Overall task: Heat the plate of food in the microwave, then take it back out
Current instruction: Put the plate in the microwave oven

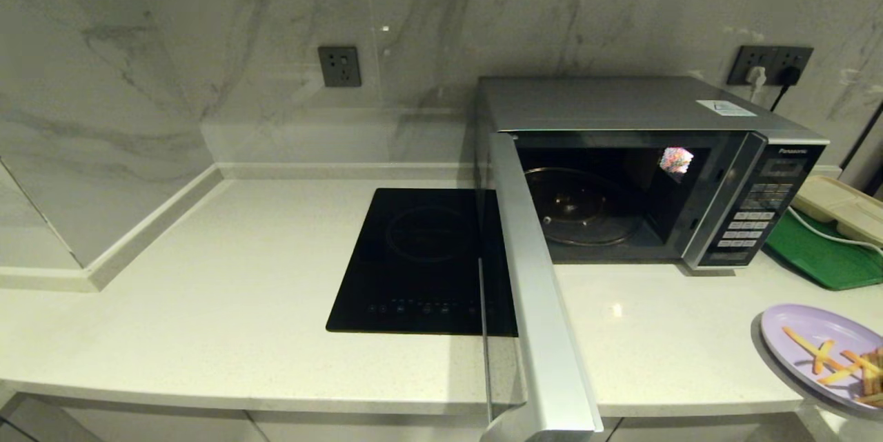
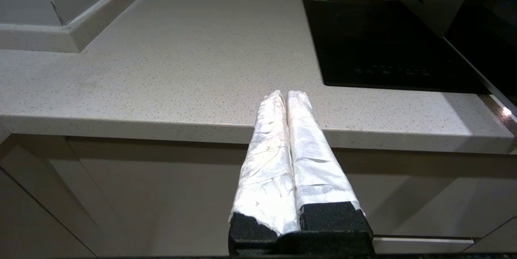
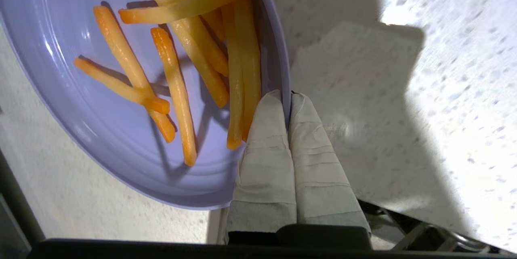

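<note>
The silver microwave (image 1: 655, 111) stands at the back right of the counter with its door (image 1: 534, 276) swung wide open toward me. Its glass turntable (image 1: 579, 211) is bare. The lavender plate of food (image 1: 817, 345) with orange-yellow fries (image 3: 177, 77) hovers at the counter's front right corner, casting a shadow below. My right gripper (image 3: 288, 95) is shut on the plate's rim, one finger inside and one outside. My left gripper (image 2: 286, 94) is shut on nothing, parked in front of the counter's front edge, left of the hob.
A black glass induction hob (image 1: 428, 259) is set into the counter left of the microwave. A green tray (image 1: 824, 252) with a beige container (image 1: 841, 207) lies right of the microwave. Wall sockets (image 1: 769, 66) hold plugs behind it.
</note>
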Controlling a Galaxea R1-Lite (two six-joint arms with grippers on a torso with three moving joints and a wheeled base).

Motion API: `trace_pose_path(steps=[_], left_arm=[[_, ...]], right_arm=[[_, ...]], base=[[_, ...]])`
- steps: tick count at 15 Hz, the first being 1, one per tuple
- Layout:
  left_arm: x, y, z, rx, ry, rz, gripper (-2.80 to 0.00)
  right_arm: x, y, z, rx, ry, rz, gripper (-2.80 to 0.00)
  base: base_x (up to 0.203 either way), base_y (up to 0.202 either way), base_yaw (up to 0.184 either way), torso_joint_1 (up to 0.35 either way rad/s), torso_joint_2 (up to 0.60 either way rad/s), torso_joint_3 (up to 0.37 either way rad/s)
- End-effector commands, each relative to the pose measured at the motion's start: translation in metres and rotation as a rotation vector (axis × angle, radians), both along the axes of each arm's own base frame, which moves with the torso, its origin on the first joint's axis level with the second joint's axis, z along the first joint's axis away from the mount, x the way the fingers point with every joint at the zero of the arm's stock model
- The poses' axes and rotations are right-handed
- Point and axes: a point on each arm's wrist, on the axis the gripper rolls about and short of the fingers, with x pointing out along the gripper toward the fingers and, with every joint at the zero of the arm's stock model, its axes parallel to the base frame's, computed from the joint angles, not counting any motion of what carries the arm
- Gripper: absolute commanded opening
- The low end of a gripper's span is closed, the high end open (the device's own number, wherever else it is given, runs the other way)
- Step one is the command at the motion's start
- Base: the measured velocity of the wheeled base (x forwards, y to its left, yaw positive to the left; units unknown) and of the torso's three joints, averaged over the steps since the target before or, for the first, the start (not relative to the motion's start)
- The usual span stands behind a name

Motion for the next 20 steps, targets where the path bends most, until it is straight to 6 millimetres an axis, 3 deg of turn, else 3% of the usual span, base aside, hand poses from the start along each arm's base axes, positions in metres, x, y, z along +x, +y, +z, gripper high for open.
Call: trace_pose_path(steps=[1, 8, 13, 16, 20], left_arm=[[0.0, 0.0, 0.0, -0.001, -0.001, 0.001, -2.8], [0.0, 0.0, 0.0, -0.001, -0.001, 0.001, -2.8], [0.0, 0.0, 0.0, -0.001, 0.0, 0.001, -2.8], [0.0, 0.0, 0.0, -0.001, -0.001, 0.001, -2.8], [0.0, 0.0, 0.0, -0.001, -0.001, 0.001, -2.8]], right_arm=[[0.0, 0.015, 0.005, -0.006, -0.013, 0.063, -2.8], [0.005, 0.066, 0.031, 0.03, -0.17, 0.307, -2.8], [0.022, 0.108, 0.045, 0.049, -0.221, 0.461, -2.8], [0.045, 0.139, 0.059, 0.024, -0.246, 0.528, -2.8], [0.095, 0.18, 0.071, -0.047, -0.223, 0.543, -2.8]], base=[[0.0, 0.0, 0.0, 0.0, 0.0, 0.0], [0.0, 0.0, 0.0, 0.0, 0.0, 0.0], [0.0, 0.0, 0.0, 0.0, 0.0, 0.0], [0.0, 0.0, 0.0, 0.0, 0.0, 0.0], [0.0, 0.0, 0.0, 0.0, 0.0, 0.0]])
